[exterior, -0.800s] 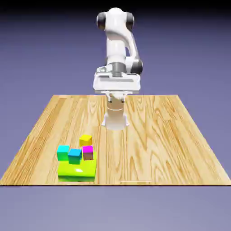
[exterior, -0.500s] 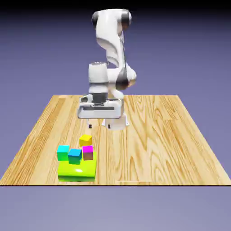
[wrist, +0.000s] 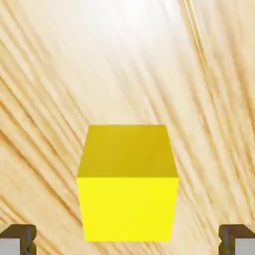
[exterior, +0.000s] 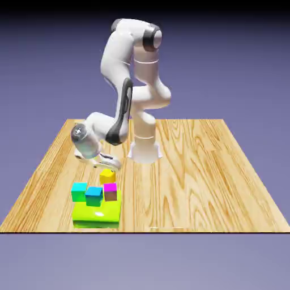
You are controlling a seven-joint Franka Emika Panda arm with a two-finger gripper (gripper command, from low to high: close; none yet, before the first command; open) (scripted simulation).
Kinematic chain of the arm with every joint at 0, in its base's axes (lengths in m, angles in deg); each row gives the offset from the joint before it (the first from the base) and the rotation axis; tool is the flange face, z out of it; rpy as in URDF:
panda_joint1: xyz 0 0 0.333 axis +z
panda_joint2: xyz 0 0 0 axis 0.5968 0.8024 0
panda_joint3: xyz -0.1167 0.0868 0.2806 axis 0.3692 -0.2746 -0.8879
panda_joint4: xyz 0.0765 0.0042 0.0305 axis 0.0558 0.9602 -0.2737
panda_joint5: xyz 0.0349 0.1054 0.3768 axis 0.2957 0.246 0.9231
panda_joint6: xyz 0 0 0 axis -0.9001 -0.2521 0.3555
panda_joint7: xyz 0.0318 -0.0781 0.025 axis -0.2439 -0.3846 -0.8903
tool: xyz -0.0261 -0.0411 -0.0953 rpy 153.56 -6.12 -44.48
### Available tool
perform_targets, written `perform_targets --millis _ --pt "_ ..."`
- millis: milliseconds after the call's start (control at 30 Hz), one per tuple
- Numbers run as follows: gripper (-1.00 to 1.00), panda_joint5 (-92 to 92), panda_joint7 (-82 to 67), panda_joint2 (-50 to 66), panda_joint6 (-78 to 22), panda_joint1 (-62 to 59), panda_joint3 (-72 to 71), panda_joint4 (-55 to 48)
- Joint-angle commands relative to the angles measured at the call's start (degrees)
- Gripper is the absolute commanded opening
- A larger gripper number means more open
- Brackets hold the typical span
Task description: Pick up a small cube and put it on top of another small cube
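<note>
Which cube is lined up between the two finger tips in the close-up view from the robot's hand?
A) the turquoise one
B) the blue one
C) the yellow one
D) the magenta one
C: in the hand view the yellow cube sits between the two finger tips, with bare wood showing on either side of it, so the open jaws are not touching it.

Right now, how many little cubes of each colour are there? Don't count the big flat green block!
Yellow cube: 1
Teal cube: 1
Blue cube: 1
Magenta cube: 1
Total: 4
</note>
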Motion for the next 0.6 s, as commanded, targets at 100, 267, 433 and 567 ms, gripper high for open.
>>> perform_targets --millis 100,267,433,567 --pt "-1.00 3.57 -2.52 4.21 4.63 -1.97 -2.91 1.14" --pt "-1.00 -3.48 2.45 -4.09 -4.51 1.92 2.83 -1.11" --pt "-1.00 -8.23 -1.26 -5.52 -8.49 4.71 3.52 -5.71" --pt "-1.00 -14.14 -11.22 -4.11 -11.78 8.29 1.97 -13.77"
